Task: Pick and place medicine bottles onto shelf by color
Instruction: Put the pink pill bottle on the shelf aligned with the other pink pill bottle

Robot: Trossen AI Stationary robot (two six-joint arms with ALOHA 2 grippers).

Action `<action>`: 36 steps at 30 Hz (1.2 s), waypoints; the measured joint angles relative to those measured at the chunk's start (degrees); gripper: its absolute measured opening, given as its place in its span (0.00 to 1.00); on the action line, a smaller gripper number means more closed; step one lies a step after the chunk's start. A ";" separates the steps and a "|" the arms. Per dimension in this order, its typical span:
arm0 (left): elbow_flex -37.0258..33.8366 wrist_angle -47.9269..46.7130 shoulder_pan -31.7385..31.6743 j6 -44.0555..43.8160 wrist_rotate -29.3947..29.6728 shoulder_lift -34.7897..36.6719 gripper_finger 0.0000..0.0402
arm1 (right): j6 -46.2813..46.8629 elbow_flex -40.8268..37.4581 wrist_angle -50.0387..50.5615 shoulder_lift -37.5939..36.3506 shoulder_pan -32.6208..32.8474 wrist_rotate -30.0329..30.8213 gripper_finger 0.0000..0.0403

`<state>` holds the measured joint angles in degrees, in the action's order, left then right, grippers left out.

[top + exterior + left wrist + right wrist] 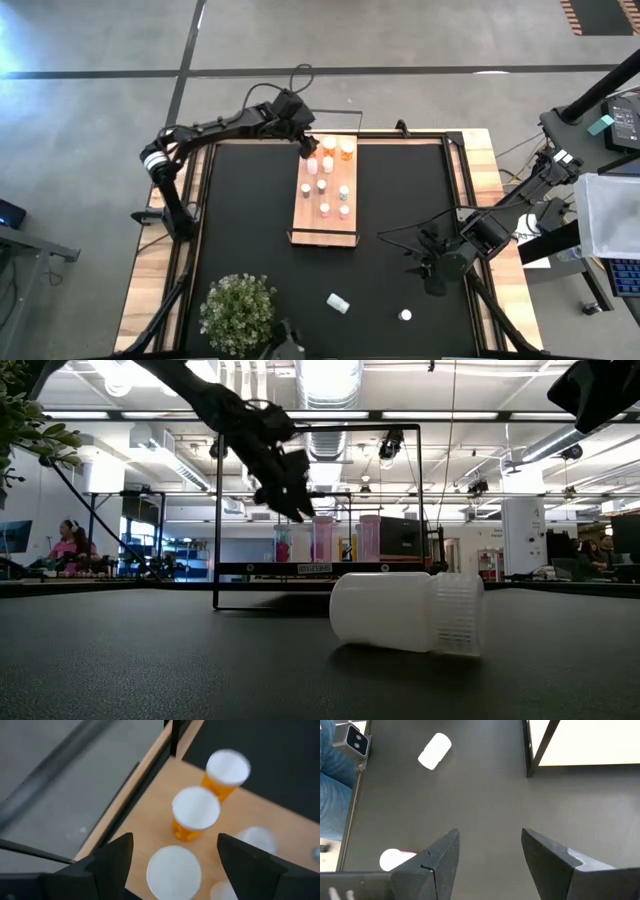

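1. The left gripper [305, 150] hangs over the far end of the shelf [300, 215] with its fingers spread apart and nothing between them. In its wrist view a white-capped bottle [174, 872] stands upright on the wood directly in the gap, untouched — it reads as a bottle set down beside its own colour.
2. Next to that bottle stand two orange bottles [195, 817] with white caps, upright and close together at the far end of the board. This grouping looks deliberate: like colours share a row, as the task asks.
3. The rest of the shelf holds smaller bottles in short rows along the board — white, pinkish and pale blue ones, as far as the overhead view lets me tell. I count roughly ten bottles on the shelf in all; the exact split by colour is too small to settle.
4. Two bottles are still on the black mat [240, 220], well apart from the shelf: a white bottle [339, 302] lying on its side and a second bottle [405, 315] standing nearer the mat's front edge.
5. The right gripper [432, 268] waits above the mat on the right, fingers parted and empty — well placed, I judge, to go for those two strays.
6. A potted plant [238, 310] sits at the mat's near-left corner, clear of the work.
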<state>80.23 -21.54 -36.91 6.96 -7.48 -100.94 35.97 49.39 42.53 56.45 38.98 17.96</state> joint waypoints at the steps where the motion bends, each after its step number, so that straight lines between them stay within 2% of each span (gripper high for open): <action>1: 0.00 0.00 0.05 0.00 0.00 0.96 0.68 | 0.00 0.00 0.02 0.00 -0.02 -0.01 0.50; 11: 0.00 0.03 3.95 -0.20 0.01 10.86 0.68 | 0.00 0.00 0.02 0.00 -0.01 0.02 0.50; 23: -0.02 0.27 14.86 -0.57 0.02 19.45 0.68 | 0.00 0.00 0.02 0.02 -0.02 0.02 0.50; 30: -0.02 0.53 22.90 -1.02 2.06 20.53 0.68 | 0.00 0.00 0.02 0.02 -0.01 0.02 0.50; 36: -0.09 9.19 27.71 -11.68 3.26 18.79 0.68 | 0.00 0.00 0.02 0.02 -0.02 0.02 0.50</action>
<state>80.14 -12.35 -9.20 -4.72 -4.22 -82.14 35.97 49.39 42.54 56.47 38.96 17.98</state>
